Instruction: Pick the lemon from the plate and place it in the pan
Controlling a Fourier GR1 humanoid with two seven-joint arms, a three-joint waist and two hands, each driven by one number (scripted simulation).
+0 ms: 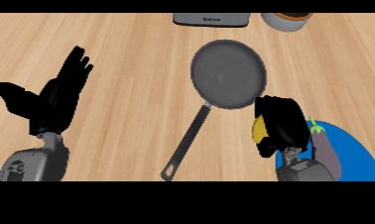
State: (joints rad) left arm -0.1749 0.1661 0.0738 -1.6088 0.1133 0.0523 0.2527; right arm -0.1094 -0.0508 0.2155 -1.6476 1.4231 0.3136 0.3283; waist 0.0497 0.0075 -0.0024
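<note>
Head view: the right hand (282, 119) is curled round the lemon (258, 132), whose yellow side shows at the hand's left edge, under the fingers. Up and left of this hand lies the grey pan (228, 73), its lower right rim close by the knuckles and its long handle running down-left. To the hand's lower right shows the blue plate (355, 148), with an eggplant (327, 152) just beside the wrist. The left hand (58, 96) rests open, fingers spread and pointing up, well left of the pan. Beyond the pan, far from both hands, stand a grey appliance (211, 19) and a white plant pot (287, 21).
</note>
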